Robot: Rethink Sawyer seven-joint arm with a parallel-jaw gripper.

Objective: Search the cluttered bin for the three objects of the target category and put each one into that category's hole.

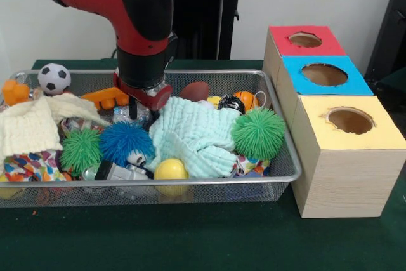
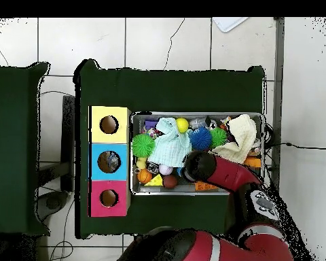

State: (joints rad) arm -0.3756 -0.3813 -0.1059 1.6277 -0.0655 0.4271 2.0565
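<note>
My bin [image 1: 279,176] sits on the green counter [image 1: 190,239], full of toys. My tool [image 1: 134,113] hangs low over them, between the blue fuzzy ball [image 1: 125,141] and the pale cloth [image 1: 193,138]. I cannot tell its grip. Three boxes with holes [image 1: 325,74] stand right.

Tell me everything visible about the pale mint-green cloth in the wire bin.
The pale mint-green waffle-textured cloth looks like soft woven fabric, crumpled and folded in a heap rather than spread flat. It lies mid-bin, toward the front wall of the wire mesh bin, covering items beneath. A large green spiky ball presses against one side, a blue spiky ball sits at the other, and a yellow ball rests at its front edge. The claw hangs just left of it.
</note>
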